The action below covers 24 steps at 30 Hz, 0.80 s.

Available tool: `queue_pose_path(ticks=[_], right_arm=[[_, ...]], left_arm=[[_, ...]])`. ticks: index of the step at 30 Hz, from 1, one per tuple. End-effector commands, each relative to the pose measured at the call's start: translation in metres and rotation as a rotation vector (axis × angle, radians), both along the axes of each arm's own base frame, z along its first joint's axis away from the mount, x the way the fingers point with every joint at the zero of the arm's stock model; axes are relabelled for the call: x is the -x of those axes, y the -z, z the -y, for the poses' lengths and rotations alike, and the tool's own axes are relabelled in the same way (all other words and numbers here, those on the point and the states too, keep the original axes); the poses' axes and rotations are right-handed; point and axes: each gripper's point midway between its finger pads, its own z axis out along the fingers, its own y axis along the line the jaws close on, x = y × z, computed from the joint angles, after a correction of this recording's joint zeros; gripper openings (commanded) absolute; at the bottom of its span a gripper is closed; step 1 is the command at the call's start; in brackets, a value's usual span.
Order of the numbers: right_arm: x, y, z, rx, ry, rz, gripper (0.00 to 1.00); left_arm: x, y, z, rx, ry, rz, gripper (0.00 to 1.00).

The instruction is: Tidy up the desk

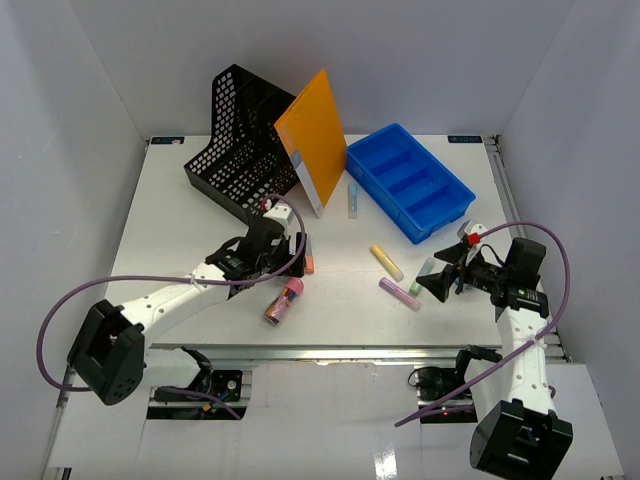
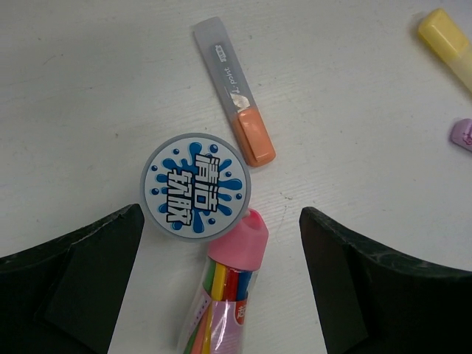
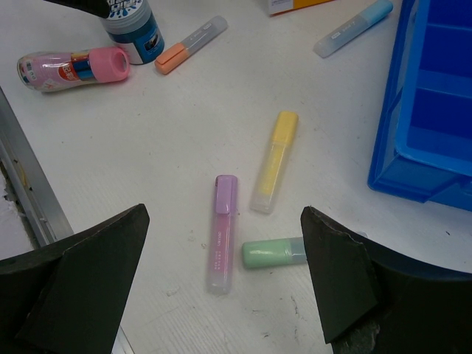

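Over the round tub (image 2: pixel 195 186), held left hand (image 2: pixel 220 228) fully spread, empty, ready to clamp; poised right hand (image 3: pixel 221 217) equally wide, gripping nothing, above the purple highlighter (image 3: pixel 223 243) on the white desk (image 1: pixel 165 235)

White desk (image 1: pixel 350 295), blue tray (image 1: pixel 410 180), orange folder (image 1: pixel 315 135)

the file holder (image 1: pixel 235 140) stands left of the tray (image 1: pixel 432 195) on the desk (image 1: pixel 350 310).

Five highlighters (image 1: pixel 387 262) (orange (image 3: pixel 190 44), blue (image 3: pixel 352 27), yellow (image 3: pixel 274 158), purple (image 3: pixel 223 230), green (image 3: pixel 273 253)); one round tub (image 2: pixel 195 186); one pink-capped tube of pens (image 2: pixel 225 295); one blue tray (image 1: pixel 380 200); one black mesh holder (image 1: pixel 235 150); one orange folder (image 1: pixel 315 140).
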Motion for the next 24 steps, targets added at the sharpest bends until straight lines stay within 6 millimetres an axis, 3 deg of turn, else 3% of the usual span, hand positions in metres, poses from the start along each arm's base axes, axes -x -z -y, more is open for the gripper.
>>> queue_pose_path(ticks=[1,12,24], right_arm=[[0.0,-0.009,-0.002,-0.006,-0.021,0.029,0.9],[0.0,-0.008,-0.002,-0.006,-0.021,0.027,0.9],[0.0,-0.007,-0.002,-0.006,-0.023,0.026,0.9]], left_arm=[[-0.012,-0.007,-0.007,-0.079,-0.044,0.037,0.98],[-0.019,0.013,-0.009,-0.159,-0.063,-0.004,0.98],[-0.03,0.019,-0.002,-0.182,-0.057,-0.019,0.95]])
